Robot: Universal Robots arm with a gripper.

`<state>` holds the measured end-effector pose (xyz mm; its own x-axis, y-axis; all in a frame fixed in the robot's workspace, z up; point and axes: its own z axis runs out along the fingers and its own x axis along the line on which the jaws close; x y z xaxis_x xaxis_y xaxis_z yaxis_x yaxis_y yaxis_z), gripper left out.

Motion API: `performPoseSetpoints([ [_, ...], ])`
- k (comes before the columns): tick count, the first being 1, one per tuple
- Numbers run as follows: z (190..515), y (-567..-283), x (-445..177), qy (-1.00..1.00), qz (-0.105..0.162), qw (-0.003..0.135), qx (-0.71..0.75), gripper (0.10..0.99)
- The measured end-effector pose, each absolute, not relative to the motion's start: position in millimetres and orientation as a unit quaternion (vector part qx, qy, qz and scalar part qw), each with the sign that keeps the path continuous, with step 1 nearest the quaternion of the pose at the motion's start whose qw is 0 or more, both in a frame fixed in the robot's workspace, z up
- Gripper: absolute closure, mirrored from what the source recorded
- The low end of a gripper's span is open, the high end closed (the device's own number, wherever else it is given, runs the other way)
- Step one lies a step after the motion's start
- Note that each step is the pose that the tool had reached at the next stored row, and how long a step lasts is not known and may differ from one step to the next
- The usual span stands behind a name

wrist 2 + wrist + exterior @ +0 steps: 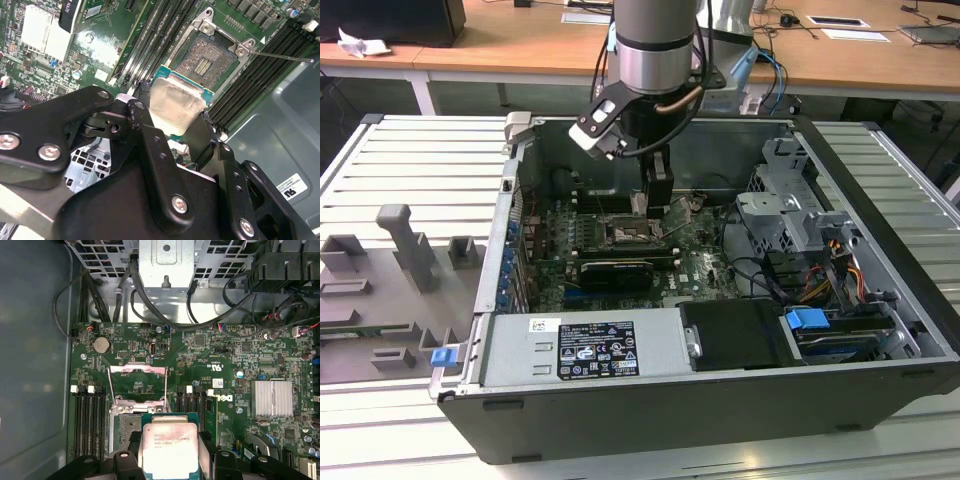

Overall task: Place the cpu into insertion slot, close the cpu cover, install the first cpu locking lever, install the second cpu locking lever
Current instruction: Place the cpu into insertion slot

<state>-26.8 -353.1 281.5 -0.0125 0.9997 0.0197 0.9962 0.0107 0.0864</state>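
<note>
**Item:** cpu (177,105), gripped by two opposite edges in the claw (172,120) and hovering just short of the insertion slot (207,59). In the exterior view the claw sits at one o'clock of the slot.
**Handling:** keep it level, square its edges to the rim, lower it straight and avoid dragging.
**Appearance:** flat square, pale silver-beige face, green border, faint print.
**Note:** cpu cover (137,369) stands raised.

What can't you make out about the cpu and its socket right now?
- First wrist view: the cpu covers most of the insertion slot.
- Second wrist view: the gripper hides the cpu's near edge.
- Exterior view: the gap between cpu and insertion slot is too small to judge.
</note>
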Motion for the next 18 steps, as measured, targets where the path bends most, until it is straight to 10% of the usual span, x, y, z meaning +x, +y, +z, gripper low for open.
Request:
performPoseSetpoints([
  [18, 247, -328, -36, 0.703, 0.037, 0.024, 0.709, 0.557],
])
